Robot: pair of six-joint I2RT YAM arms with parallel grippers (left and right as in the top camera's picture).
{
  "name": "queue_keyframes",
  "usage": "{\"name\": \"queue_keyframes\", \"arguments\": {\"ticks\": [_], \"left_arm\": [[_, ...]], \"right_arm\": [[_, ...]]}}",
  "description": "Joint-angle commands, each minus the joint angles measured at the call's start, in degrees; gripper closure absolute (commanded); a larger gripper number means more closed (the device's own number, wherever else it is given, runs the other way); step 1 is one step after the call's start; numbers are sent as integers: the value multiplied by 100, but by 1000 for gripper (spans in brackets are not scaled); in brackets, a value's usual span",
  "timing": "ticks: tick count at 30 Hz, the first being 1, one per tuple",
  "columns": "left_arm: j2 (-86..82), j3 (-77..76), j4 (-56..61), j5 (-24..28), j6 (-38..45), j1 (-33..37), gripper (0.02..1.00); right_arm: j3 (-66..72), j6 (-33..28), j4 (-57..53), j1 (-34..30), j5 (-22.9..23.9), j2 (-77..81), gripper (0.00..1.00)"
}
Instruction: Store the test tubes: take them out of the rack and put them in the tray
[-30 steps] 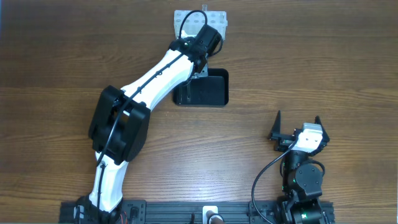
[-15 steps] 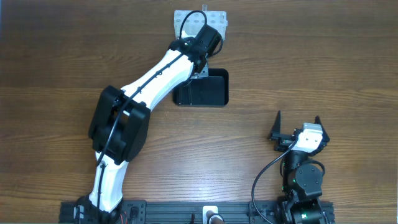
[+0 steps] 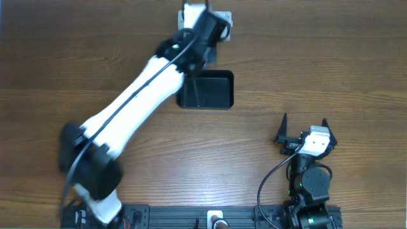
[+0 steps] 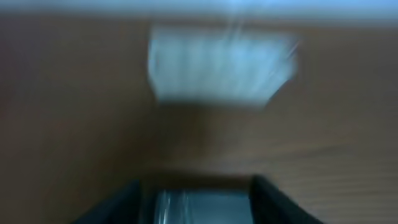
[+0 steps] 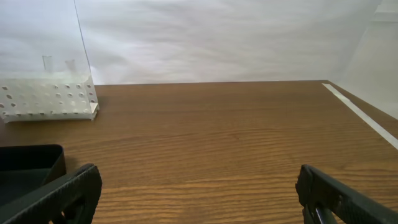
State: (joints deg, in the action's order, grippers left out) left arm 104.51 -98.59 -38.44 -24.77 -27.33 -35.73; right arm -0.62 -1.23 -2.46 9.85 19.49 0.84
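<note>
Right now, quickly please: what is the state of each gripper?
Left gripper: it cannot be told.
Right gripper: open, fingers wide apart, holding nothing.

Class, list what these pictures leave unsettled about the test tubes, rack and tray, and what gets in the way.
Left pincer: blurred in the left wrist view, covered by the white left arm in the top view; any tube carried is unclear.
Clear perforated plastic rack: top view, the arm hides most of it; remaining tubes cannot be counted.
Black rectangular tray: cut off by the right wrist view's edge; contents unclear.
</note>
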Motion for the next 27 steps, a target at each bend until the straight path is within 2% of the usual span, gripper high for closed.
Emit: {"name": "queue_keyframes", "arguments": {"ticks": [1,3,8,11,13,19,27], "left_arm": [[-1480,767,721,-302,673,291,286],[-2017,1266,1187,-103,914,514,255],[-3775,3134,2570,1368,1545,1661,169],[-4795,4299,3298,2017,1906,2308,130],[-5403,4957,3560,2177,2118,2568,97],[-7073,6544,3652,2179,2356,2922,20],[-8697,8282,4238,2509,2352,3086,18]], "right_arm": [[33,52,-11,31,11,-55,9],[33,52,-11,31,11,-55,9],[33,52,-11,31,11,-55,9],[33,52,-11,31,11,-55,7],[33,52,-11,31,11,-55,7],[33,52,-11,31,11,-55,7],[33,52,-11,31,11,-57,7]]}}
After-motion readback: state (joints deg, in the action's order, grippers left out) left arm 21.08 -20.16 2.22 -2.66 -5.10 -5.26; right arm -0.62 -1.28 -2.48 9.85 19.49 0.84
